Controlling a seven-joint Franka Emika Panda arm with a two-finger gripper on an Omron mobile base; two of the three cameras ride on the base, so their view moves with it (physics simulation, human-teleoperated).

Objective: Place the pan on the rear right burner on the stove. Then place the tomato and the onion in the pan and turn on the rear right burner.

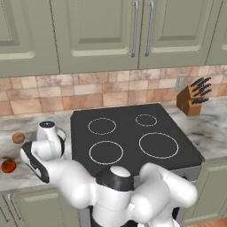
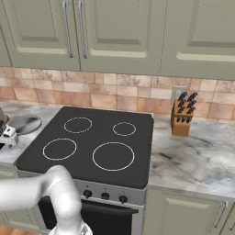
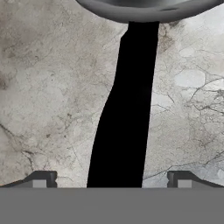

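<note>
In the left base view, the white arm rises from the lower right, bends at a dark-capped joint near the bottom centre and reaches left across the front of the stove (image 1: 133,133). Its wrist and hand hang over the marble counter (image 1: 26,128) just left of the black glass top, pointing down. The onion (image 1: 18,138) lies on that counter near the backsplash, left of the hand, and the tomato (image 1: 8,166) sits nearer the front edge, apart from the onion. The rear right burner (image 1: 146,120), the smallest white ring, is bare. A knife block (image 1: 193,98) stands on the counter right of the stove.

In the right base view, the arm sweeps from the lower left toward the left edge. The pan (image 2: 25,124) rests on the counter left of the stove, its grey bowl showing beside the hand at the frame's edge. Black knobs (image 2: 105,196) line the steel front.

In the hand view, the gripper (image 3: 111,180) looks straight down on the pan's black handle (image 3: 127,109), which runs up between the two fingertips (image 3: 41,180) to the grey bowl at the top. The jaws stand wide apart, one on each side of the handle, with clear gaps and nothing gripped.
</note>
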